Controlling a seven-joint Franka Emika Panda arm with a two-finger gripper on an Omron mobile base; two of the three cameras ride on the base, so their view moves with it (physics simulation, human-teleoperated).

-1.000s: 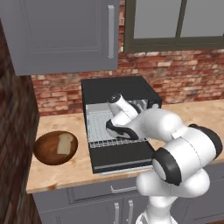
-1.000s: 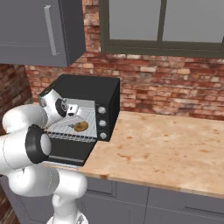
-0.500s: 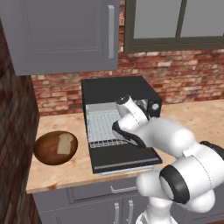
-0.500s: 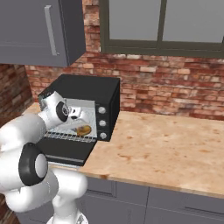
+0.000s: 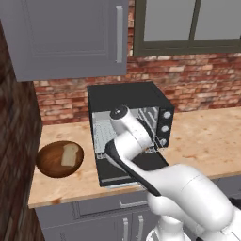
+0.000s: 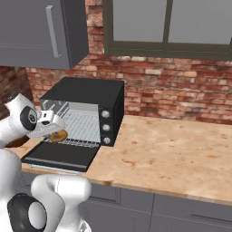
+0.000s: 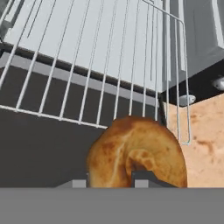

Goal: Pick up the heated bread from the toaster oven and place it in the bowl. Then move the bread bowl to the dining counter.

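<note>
The gripper (image 7: 108,183) is pinching the heated bread (image 7: 136,153), a small round golden-brown bun with a darker hollow in the middle. It holds it in front of the open toaster oven (image 6: 86,113), above the silver wire rack (image 7: 87,65); in the right base view the bun (image 6: 58,135) hangs just over the dropped black door (image 6: 61,156). The rack is made of thin parallel metal rods, and its front right corner stands close beside the bread. The oven is a black box with round knobs (image 6: 105,128) on its right side (three of them, one above the other). Left of the oven, well apart, rests the bowl (image 5: 47,162), dark brown wood, round and shallow, with a pale flat bread slice (image 5: 70,154) lying inside. The counter (image 6: 181,154) has a light speckled wood-look top, and a red brick wall (image 6: 181,90) rises behind.
</note>
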